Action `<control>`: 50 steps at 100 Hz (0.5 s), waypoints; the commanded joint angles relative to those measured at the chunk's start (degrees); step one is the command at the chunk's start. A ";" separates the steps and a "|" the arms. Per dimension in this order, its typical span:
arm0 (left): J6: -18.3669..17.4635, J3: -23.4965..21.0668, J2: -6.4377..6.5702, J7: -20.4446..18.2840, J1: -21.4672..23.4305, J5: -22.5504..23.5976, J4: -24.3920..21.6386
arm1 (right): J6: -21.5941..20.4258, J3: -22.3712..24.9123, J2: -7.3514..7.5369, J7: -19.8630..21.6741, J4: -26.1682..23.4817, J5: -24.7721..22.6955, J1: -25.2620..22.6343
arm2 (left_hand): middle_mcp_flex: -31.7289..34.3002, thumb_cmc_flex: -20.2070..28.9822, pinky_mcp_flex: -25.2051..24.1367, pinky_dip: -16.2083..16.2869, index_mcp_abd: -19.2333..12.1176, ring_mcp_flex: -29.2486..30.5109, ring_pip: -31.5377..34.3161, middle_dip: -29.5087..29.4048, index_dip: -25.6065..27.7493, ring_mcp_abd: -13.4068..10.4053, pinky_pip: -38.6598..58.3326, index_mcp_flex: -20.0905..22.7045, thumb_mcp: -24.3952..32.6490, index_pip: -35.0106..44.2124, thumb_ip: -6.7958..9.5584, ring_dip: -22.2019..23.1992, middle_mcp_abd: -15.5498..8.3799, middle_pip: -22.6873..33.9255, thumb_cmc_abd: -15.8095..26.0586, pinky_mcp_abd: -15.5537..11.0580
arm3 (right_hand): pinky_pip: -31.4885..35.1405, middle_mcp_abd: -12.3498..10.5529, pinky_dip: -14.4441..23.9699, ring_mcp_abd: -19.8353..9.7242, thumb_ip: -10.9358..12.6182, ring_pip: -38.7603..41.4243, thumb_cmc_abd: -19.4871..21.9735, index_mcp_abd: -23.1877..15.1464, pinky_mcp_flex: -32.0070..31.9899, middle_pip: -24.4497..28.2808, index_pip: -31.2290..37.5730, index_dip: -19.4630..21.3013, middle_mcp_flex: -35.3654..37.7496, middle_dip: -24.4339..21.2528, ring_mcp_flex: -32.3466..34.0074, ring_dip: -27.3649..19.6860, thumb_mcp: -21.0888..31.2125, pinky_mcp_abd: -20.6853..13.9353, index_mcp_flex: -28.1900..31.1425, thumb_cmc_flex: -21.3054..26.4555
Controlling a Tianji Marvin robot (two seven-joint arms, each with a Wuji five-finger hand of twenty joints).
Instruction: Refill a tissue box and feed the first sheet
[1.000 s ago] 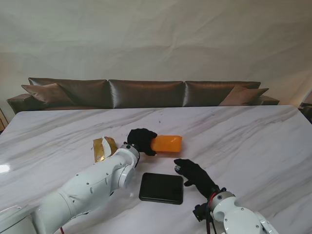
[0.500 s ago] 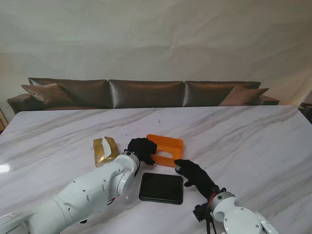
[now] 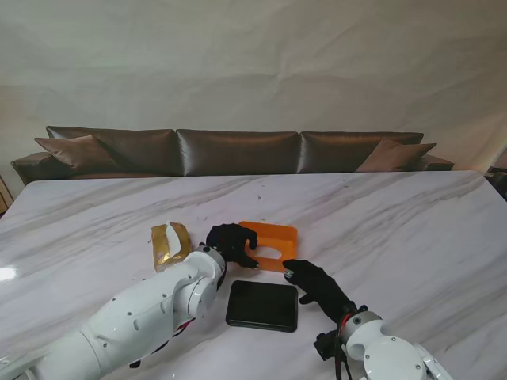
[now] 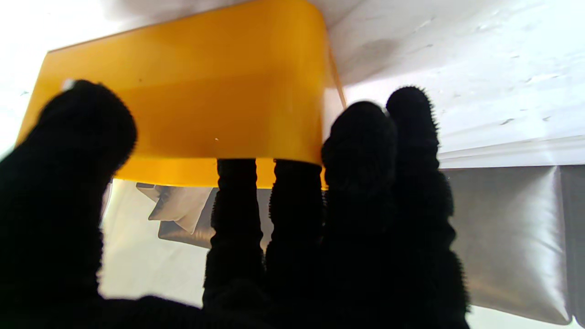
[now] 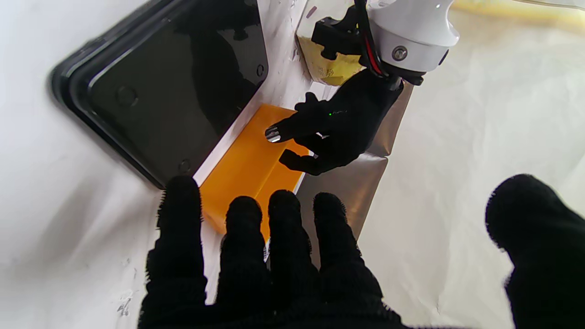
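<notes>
An orange tissue box cover (image 3: 273, 241) lies on the marble table with its slotted face down. My left hand (image 3: 231, 241) grips its left end. In the left wrist view the thumb presses the outside wall of the cover (image 4: 183, 100) and two fingers (image 4: 237, 192) hook over its edge. My right hand (image 3: 314, 283) hovers open, fingers spread, just nearer to me than the cover's right corner, and I cannot tell whether it touches. The right wrist view shows the cover (image 5: 247, 169) beyond my right hand (image 5: 274, 265), with the left hand (image 5: 338, 128) on it. A gold tissue pack (image 3: 170, 242) lies to the left.
A black flat base tray (image 3: 262, 305) lies nearer to me than the cover, between my two arms. It also fills part of the right wrist view as the base tray (image 5: 173, 91). A brown sofa (image 3: 238, 150) stands beyond the table's far edge.
My left hand has turned the orange cover from lying on its side to slot face down and lowered it toward me onto the table. The right hand has stayed still.
</notes>
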 commanded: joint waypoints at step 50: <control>3.43 -15.40 2.80 5.58 11.34 6.81 -14.92 | 1.64 -0.41 0.06 0.72 -3.77 -1.32 -1.42 | -6.46 -1.40 -0.32 -2.90 -1.60 -2.21 -3.10 -4.57 -5.51 4.54 97.46 -3.52 -7.69 -6.32 1.12 1.51 1.44 -4.77 5.54 -20.49 | 0.84 0.57 -0.20 -0.22 -1.77 0.79 0.87 0.06 -0.21 0.83 0.13 0.29 -0.27 0.70 -0.27 0.44 -0.93 -0.06 -0.24 -0.18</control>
